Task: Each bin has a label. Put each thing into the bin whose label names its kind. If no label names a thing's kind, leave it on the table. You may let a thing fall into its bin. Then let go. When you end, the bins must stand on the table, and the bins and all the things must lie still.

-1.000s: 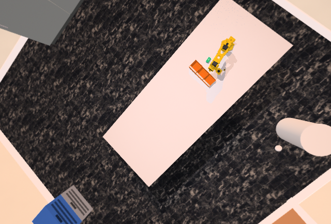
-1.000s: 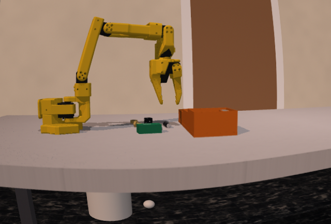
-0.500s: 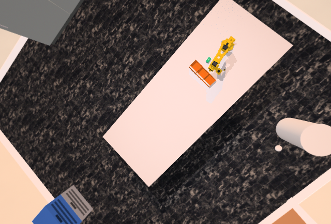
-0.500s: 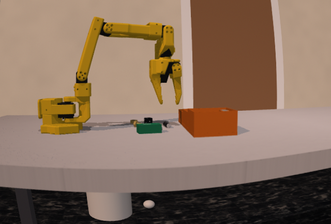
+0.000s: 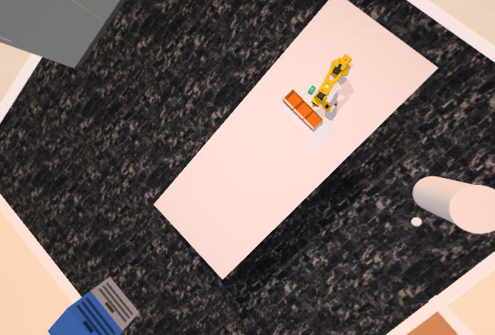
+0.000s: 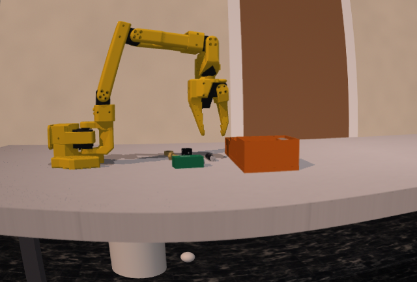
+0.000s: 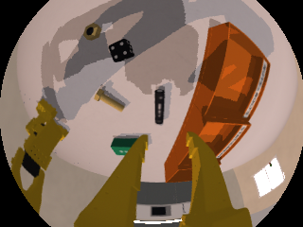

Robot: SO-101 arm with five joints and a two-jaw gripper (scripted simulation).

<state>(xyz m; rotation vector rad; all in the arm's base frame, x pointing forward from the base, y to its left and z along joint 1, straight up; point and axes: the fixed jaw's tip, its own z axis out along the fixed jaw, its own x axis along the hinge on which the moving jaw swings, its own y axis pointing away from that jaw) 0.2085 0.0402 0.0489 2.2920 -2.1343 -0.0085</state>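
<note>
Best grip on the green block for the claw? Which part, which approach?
Take the green block across its short width, coming straight down from above. It lies flat on the table, low and longer than wide, so the long side faces suit the narrow claw. The black die and bin stand apart, leaving room.

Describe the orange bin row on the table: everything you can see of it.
The orange bin row is a long, open-topped box, looking like plain matte plastic, split by inner walls into three compartments side by side. It stands flat and upright on the table, casting a shadow to one side. A pale patch shows at the far rim; the labels cannot be read. Nothing visibly touches it but the table. The tool hangs above the table just beside its near end, and small parts lie close by.
</note>
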